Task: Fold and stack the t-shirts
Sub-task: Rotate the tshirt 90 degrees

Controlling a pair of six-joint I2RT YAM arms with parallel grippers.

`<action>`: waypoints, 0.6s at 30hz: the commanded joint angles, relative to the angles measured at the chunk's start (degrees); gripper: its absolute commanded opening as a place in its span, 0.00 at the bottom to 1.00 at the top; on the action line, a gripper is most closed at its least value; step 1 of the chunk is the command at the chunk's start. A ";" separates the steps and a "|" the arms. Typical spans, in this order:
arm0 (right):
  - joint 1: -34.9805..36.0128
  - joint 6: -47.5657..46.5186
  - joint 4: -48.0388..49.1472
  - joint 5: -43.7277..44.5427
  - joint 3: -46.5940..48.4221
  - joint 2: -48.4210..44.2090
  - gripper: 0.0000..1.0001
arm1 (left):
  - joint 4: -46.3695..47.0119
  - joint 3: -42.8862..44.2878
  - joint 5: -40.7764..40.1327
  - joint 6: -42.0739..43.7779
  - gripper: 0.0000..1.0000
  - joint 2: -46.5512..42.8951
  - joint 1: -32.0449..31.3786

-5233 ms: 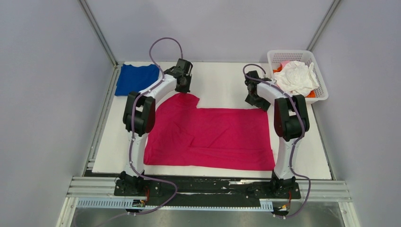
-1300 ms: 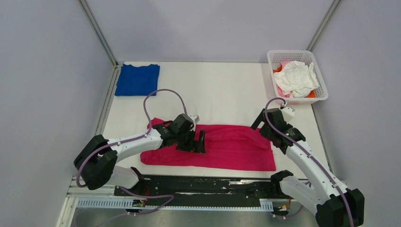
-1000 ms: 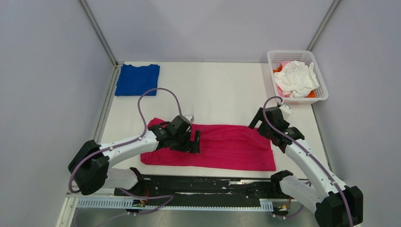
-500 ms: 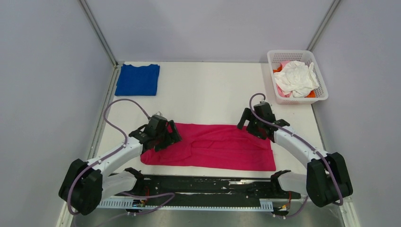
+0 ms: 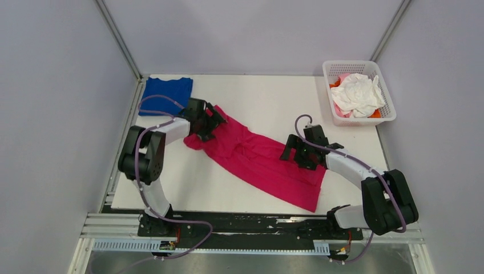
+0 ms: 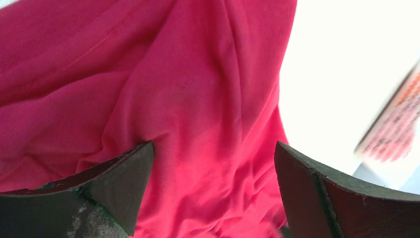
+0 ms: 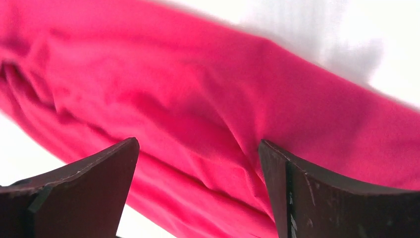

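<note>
Two arms, both low over the desk (image 5: 268, 100). Left arm (image 5: 171, 128) reaches far-left, its left hand (image 5: 212, 121) at the top end of the pink shirt (image 5: 257, 162). Right arm (image 5: 348, 165) is bent back, right hand (image 5: 289, 150) by the shirt's lower end. Shirt lies diagonal mid-desk.

Basket (image 5: 354, 64) in the far-right corner: white shirt (image 5: 357, 94) over a pale pink shirt (image 5: 342, 77) + orange shirt (image 5: 374, 114). Blue shirt (image 5: 165, 94) sits folded far-left.

Both hands spread wide, tips at the cloth, nothing pinched afaict.

Folded magenta-pink cloth t-shirt (image 5: 259, 162) now lies diagonally, no longer parallel to the near edge. Its left end and the left gripper (image 5: 211, 121) are now far-left, near the royal blue cloth t-shirt (image 5: 165, 94).
</note>
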 commanded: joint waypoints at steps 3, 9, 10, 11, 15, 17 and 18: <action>2.43 -3.31 2.43 -13.87 -3.76 1.71 1.00 | -1.13 29.75 -1.04 -1.76 1.00 24.33 0.82; 10.73 -5.21 3.09 -19.53 -3.39 3.44 1.00 | 0.29 65.55 8.46 -8.18 1.00 54.92 -0.01; 12.77 -5.63 3.30 -19.99 -3.12 3.39 1.00 | 1.38 73.74 9.44 -9.86 1.00 57.96 -0.49; 14.85 -6.25 3.78 -20.65 -3.05 3.26 1.00 | 2.62 78.37 10.42 -10.63 1.00 63.91 -1.03; 23.42 -7.40 4.65 -20.30 -3.01 2.80 1.00 | 5.65 98.04 9.73 -15.50 1.00 75.81 -2.08; 26.54 -7.40 4.27 -18.57 -2.47 2.65 1.00 | 11.53 96.92 7.70 -17.70 1.00 75.85 -2.01; 27.95 -7.51 3.91 -17.80 -2.17 2.52 1.00 | 13.55 95.47 7.04 -17.39 1.00 75.45 -1.99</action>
